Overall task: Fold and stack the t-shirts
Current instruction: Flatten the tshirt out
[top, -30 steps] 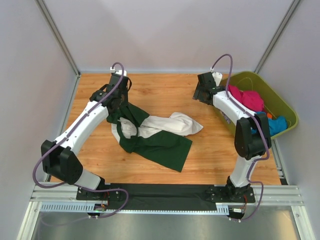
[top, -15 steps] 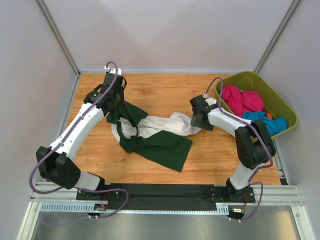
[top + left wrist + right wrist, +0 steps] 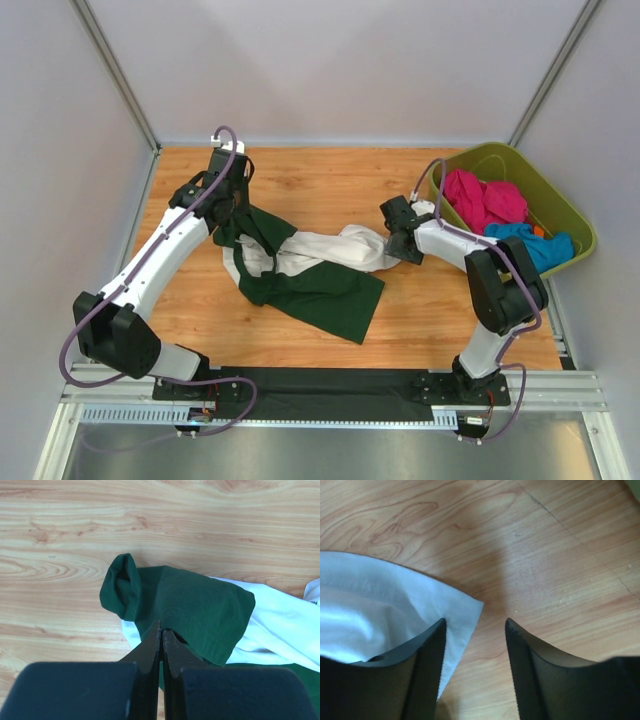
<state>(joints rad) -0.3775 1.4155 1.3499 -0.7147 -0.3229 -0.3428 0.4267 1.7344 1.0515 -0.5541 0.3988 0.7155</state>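
Note:
A dark green t-shirt [image 3: 325,290] lies crumpled on the wooden table with a white t-shirt [image 3: 335,250] draped across it. My left gripper [image 3: 230,205] is shut on a fold of the green t-shirt [image 3: 190,600] at its upper left corner. My right gripper [image 3: 400,243] is open and low over the right end of the white t-shirt [image 3: 385,605]. Its corner lies between the jaws, beside the left finger [image 3: 427,650].
A green bin [image 3: 570,215] at the right edge holds a magenta garment [image 3: 490,195] and a blue garment [image 3: 545,245]. Grey walls close in the table on three sides. Bare wood [image 3: 330,180] shows behind the shirts.
My right gripper came down from beside the bin to the white shirt's right end and is still moving there. My left gripper stayed almost still, holding the green shirt.

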